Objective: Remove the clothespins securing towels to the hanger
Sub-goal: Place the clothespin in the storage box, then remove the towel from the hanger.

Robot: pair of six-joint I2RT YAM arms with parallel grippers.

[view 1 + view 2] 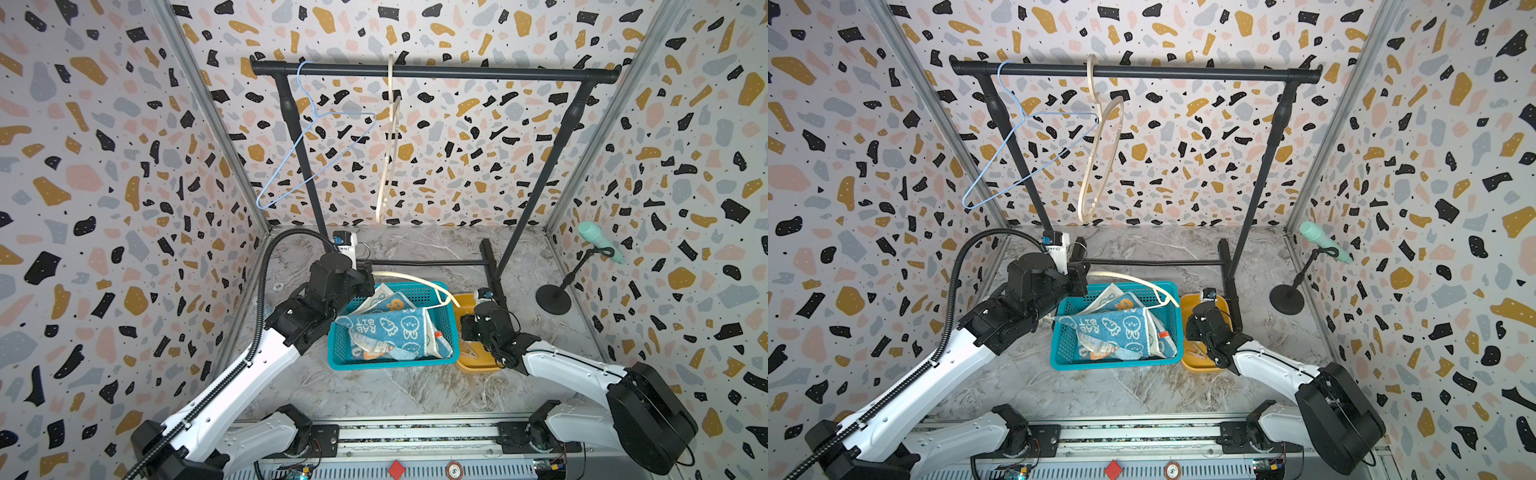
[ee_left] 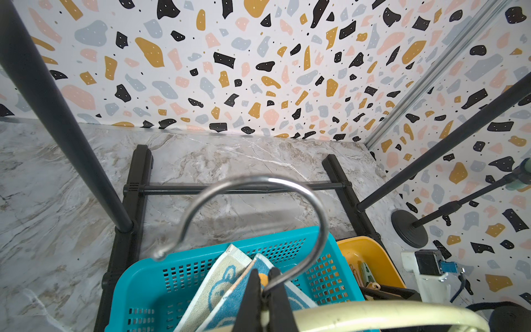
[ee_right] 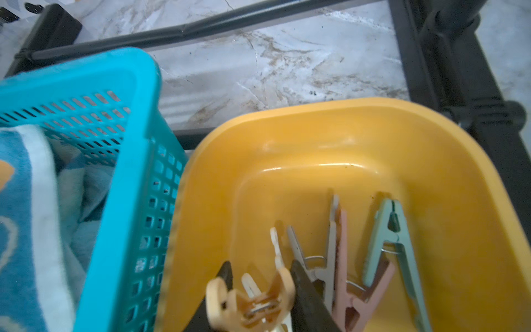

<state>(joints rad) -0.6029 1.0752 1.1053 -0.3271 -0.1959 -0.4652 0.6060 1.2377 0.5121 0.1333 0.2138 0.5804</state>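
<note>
Clothespins feeling light, stiff, springy; you're best squeezing tail ends. Right tool straddling peach clothespin, grip unclear, inside yellow tub holding the rest. Left tool pinching hanger at hook neck, over basket of towels.

The teal towel carries white lettering reading "RAB BIT".

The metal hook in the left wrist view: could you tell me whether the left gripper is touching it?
Touching. The left wrist view shows the left gripper, jaws pinched shut on the stem of the metal hook.
</note>
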